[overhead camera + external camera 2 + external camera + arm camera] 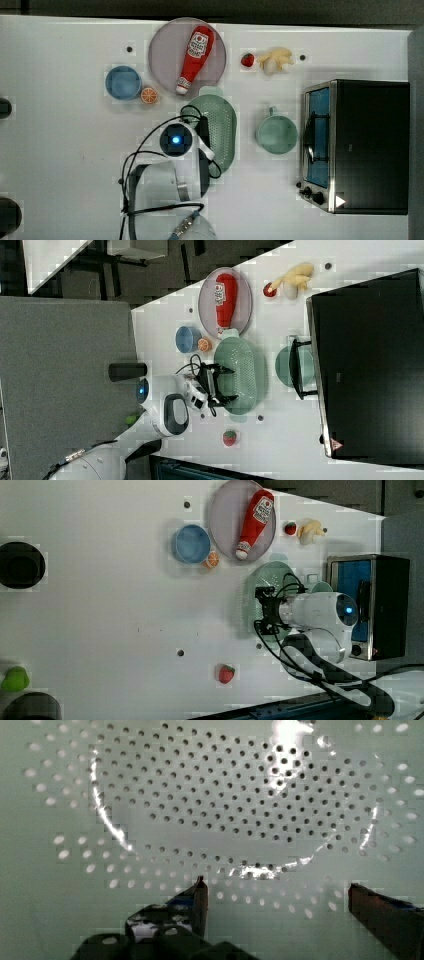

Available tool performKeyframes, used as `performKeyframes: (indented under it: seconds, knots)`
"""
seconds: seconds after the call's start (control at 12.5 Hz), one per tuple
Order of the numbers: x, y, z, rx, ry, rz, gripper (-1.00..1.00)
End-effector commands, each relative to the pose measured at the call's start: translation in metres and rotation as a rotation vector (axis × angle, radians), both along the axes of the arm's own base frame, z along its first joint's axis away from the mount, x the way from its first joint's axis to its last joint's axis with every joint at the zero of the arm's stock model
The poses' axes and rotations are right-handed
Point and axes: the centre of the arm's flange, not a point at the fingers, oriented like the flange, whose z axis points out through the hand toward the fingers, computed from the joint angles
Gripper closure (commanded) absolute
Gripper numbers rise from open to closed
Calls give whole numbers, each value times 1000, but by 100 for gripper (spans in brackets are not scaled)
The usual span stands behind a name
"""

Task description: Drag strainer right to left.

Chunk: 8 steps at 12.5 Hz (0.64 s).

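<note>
The strainer (222,130) is a pale mint-green oval colander with a dotted centre, lying on the white table between the plate and the cup. It also appears as the strainer (270,575) and the strainer (247,375). My gripper (204,137) hangs over the strainer's side towards the top view's left. In the right view my gripper (222,385) has both black fingers spread along that rim. The wrist view has the holed bowl of the strainer (225,795) close below my gripper (280,900), which is open with nothing held between the fingers (200,895).
A mint-green cup (276,134) stands at the top view's right of the strainer, with a toaster oven (357,145) beyond it. A grey plate (165,55) carrying a ketchup bottle (196,55), a blue bowl (123,82), an orange slice (149,95), a strawberry (247,60) and a banana (275,60) lie nearby.
</note>
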Motion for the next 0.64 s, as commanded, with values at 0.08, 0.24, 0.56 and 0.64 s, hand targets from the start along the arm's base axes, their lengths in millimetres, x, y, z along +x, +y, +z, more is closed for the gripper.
performKeyframes:
  seconds: [0.08,0.24,0.56,0.64]
  knots:
    - [-12,64,5,7,-5,-24,-100]
    - [-14,84,4,10,-8,-37,-100]
    - [-7,119,0,16,-18,-61,-100]
    - [-4,129,-2,20,-21,-52,-100]
